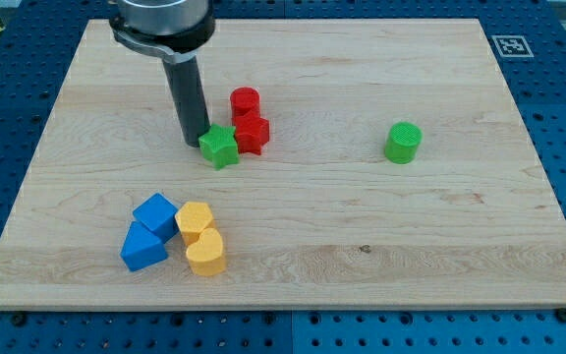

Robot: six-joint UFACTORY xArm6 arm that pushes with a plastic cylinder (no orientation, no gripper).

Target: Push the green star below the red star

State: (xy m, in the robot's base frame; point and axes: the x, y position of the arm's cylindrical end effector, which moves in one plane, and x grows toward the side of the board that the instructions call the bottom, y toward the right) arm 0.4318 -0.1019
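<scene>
The green star (pixel 220 147) lies on the wooden board, touching the lower left side of the red star (pixel 252 133). A red cylinder (pixel 246 101) stands just above the red star. My tip (pixel 196 143) is at the green star's left edge, touching it or nearly so. The dark rod rises from there to the view's top.
A green cylinder (pixel 402 143) stands alone at the right. At the lower left sit two blue blocks (pixel 154 213) (pixel 142 248) and two yellow blocks (pixel 195 218) (pixel 206 252), close together. The board's edge (pixel 283 305) runs along the view's bottom.
</scene>
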